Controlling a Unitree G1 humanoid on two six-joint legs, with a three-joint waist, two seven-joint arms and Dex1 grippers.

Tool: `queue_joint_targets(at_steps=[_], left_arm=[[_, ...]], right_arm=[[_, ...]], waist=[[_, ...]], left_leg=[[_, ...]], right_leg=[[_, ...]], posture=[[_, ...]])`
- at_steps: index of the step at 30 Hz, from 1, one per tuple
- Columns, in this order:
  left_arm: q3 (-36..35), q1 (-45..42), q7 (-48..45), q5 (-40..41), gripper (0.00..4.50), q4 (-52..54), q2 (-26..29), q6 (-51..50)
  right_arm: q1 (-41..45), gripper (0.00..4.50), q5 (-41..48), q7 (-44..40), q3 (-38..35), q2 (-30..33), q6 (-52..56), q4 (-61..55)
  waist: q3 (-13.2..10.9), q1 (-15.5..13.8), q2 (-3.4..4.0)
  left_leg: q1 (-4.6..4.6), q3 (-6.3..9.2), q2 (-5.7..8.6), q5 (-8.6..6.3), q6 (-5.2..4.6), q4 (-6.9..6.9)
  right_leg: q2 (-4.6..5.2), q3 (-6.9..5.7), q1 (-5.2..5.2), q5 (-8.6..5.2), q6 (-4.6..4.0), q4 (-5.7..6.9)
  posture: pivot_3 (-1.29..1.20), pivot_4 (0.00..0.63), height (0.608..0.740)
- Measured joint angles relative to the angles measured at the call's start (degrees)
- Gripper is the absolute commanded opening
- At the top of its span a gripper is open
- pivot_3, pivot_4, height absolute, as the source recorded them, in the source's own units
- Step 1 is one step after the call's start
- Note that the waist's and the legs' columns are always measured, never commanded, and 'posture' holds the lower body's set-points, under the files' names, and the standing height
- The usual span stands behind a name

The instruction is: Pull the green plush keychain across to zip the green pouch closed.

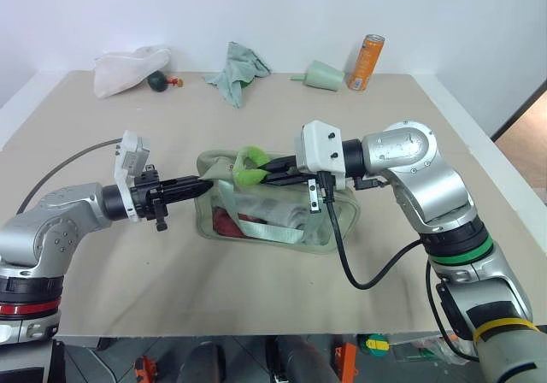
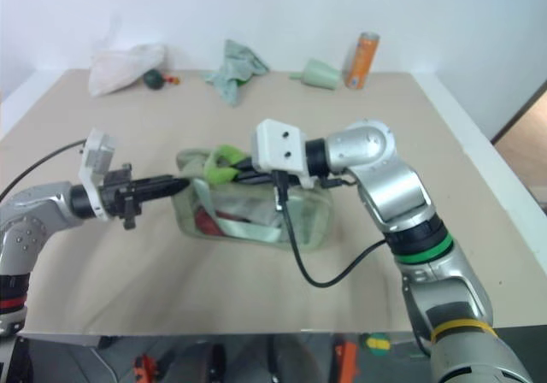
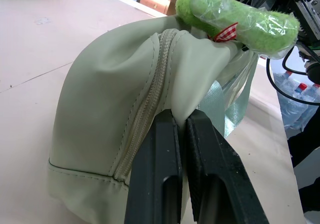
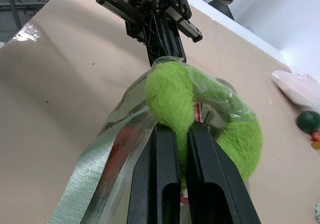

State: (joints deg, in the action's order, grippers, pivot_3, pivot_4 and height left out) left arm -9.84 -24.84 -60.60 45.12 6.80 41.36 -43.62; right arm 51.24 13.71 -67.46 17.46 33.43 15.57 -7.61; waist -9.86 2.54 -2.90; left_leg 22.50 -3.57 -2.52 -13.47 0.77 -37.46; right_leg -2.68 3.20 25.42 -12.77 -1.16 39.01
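From the head cameras, the green pouch (image 1: 269, 212) lay near the middle of the table (image 1: 256, 297), its long side facing the robot. The left gripper (image 1: 203, 180) was closed on the pouch's left end, reaching in level; judging by that, it served as an anchor so the fabric would not slide when the zipper was drawn. The right gripper (image 1: 267, 175) reached in from the opposite side and was clamped on the green plush keychain (image 1: 249, 166), which sat at the pouch's top near the left end, so the pull would likely run toward the robot's right. Along the far edge lay a white bag (image 1: 128, 68), a teal rag (image 1: 238, 68), a pale cone cup (image 1: 323, 75) and an orange can (image 1: 366, 61); its print was too small to read.

In the left wrist view, the left gripper's black fingers (image 3: 155, 179) pinched a fold of pouch fabric just beside the zipper (image 3: 145, 119). The keychain, wrapped in clear plastic, carried a small red-and-white checked tag (image 3: 225, 32) with no legible writing.

In the right wrist view, the right gripper's two fingers were shut tight on the fuzzy ring, with the left gripper directly beyond it.
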Motion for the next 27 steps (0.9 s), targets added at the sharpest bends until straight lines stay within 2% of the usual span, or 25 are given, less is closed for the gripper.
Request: queue_joint_targets(at_steps=[6, 12, 15, 22, 27], left_arm=[[-0.1, 0.0, 0.0, 0.0, 0.00, -0.1, 0.0, 0.3], [0.6, 0.0, -0.9, 0.0, 0.00, -0.6, -0.5, 0.8], [0.6, -0.1, -1.1, -0.1, 0.00, -0.7, -0.6, 1.0], [0.7, -0.5, -1.2, -0.2, 0.00, -1.5, -0.6, 1.1], [0.9, -0.6, -1.2, -0.3, 0.00, -1.8, -0.7, 1.4]], right_arm=[[0.1, 0.04, 2.1, 0.2, -1.6, -1.1, 1.9, 0.8], [4.5, 0.04, 15.7, 3.9, -12.5, -4.4, 13.7, 0.0], [3.7, 0.04, 17.0, 4.2, -12.8, -4.4, 15.4, -0.1], [3.0, 0.04, 16.8, 4.9, -12.8, -4.1, 15.9, -0.1], [1.0, 0.04, 6.8, 4.4, -6.7, 0.5, 8.3, 0.0]], waist=[[0.0, 0.0, 0.00], [0.0, 0.0, -0.01], [0.0, 0.0, -0.01], [0.0, 0.0, 0.01], [0.0, 0.0, 0.00]], left_leg=[[0.01, 0.00, 0.00, 0.00, 0.00, 0.00], [0.00, 0.07, -0.01, -0.01, 0.00, 0.02], [0.00, 0.06, -0.01, 0.00, 0.00, 0.02], [0.01, 0.05, -0.01, 0.00, -0.01, 0.02], [0.00, 0.02, 0.02, -0.01, -0.01, 0.02]], right_leg=[[0.00, 0.00, 0.00, 0.00, 0.00, 0.00], [0.00, -0.04, -0.02, -0.01, -0.05, 0.00], [0.00, -0.04, -0.02, -0.01, -0.06, 0.00], [-0.01, -0.04, -0.01, -0.01, -0.05, 0.01], [0.01, -0.02, -0.02, -0.01, -0.05, -0.01]], posture=[[0.00, 0.150, 0.740], [0.00, 0.150, 0.740], [0.00, 0.150, 0.740], [0.00, 0.150, 0.740], [0.00, 0.150, 0.740]])
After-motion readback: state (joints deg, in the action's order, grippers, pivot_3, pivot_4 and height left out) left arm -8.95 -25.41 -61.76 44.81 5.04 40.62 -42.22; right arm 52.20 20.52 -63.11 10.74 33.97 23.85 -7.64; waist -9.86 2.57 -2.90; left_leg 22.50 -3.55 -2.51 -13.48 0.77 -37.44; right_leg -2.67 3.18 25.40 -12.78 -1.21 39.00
